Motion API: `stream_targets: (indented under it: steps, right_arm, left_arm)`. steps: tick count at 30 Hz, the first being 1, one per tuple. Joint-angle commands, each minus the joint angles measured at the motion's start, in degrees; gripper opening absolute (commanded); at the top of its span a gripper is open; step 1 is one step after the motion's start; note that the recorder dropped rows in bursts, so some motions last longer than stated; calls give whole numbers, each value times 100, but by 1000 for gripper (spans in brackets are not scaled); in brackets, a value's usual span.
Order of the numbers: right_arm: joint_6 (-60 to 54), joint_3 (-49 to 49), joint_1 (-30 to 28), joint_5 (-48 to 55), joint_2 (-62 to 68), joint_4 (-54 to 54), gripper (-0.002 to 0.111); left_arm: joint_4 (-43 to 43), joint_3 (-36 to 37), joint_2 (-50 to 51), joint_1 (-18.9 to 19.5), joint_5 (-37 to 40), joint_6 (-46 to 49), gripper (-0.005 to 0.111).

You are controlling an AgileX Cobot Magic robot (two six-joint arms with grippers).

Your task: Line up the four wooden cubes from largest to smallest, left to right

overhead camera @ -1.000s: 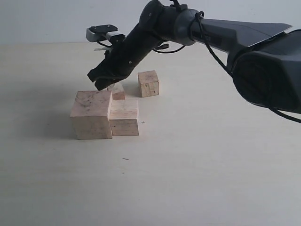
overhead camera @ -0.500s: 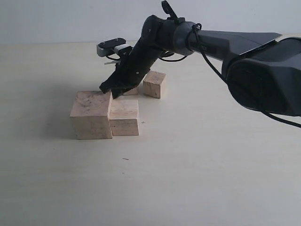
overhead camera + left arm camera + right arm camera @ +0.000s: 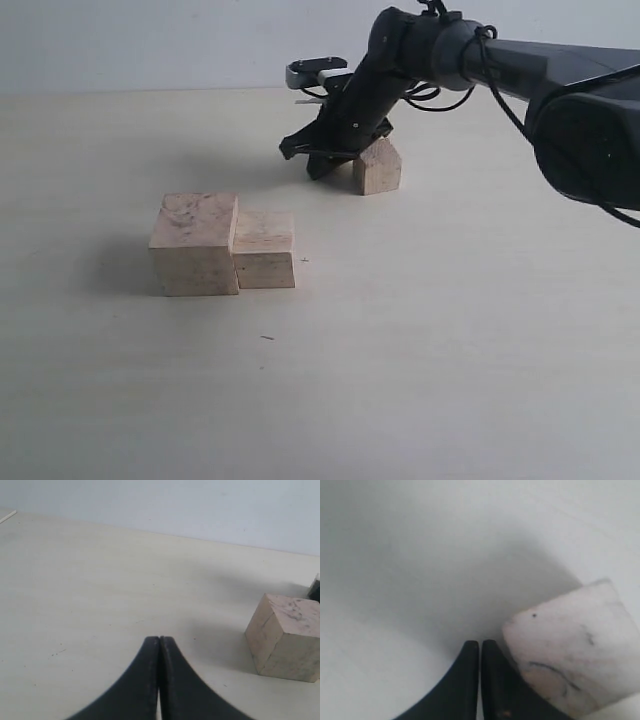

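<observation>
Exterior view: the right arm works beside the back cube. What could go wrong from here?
The right gripper, shut, sits close beside the rear cube, which stands turned corner-on; a push may spin it instead of sliding it straight.
Only three cubes show; a fourth may be hidden behind the gripper and get knocked.
The largest cube and medium cube touch; a careless approach could shift them.
</observation>
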Motion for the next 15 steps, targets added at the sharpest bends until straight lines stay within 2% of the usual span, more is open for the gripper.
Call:
stream_targets:
  steps: [1, 9, 15]
  right_arm:
    - [117, -21, -177, 363, -214, -133, 3]
    - [415, 73, -203, 750, -1241, -696, 0]
    - [1403, 1100, -203, 334, -2049, -1757, 0]
  left_arm:
    - [-28, 20, -25, -6, -32, 20, 0]
    - [-28, 20, -25, -6, -32, 20, 0]
    - [-28, 20, -25, -6, -32, 20, 0]
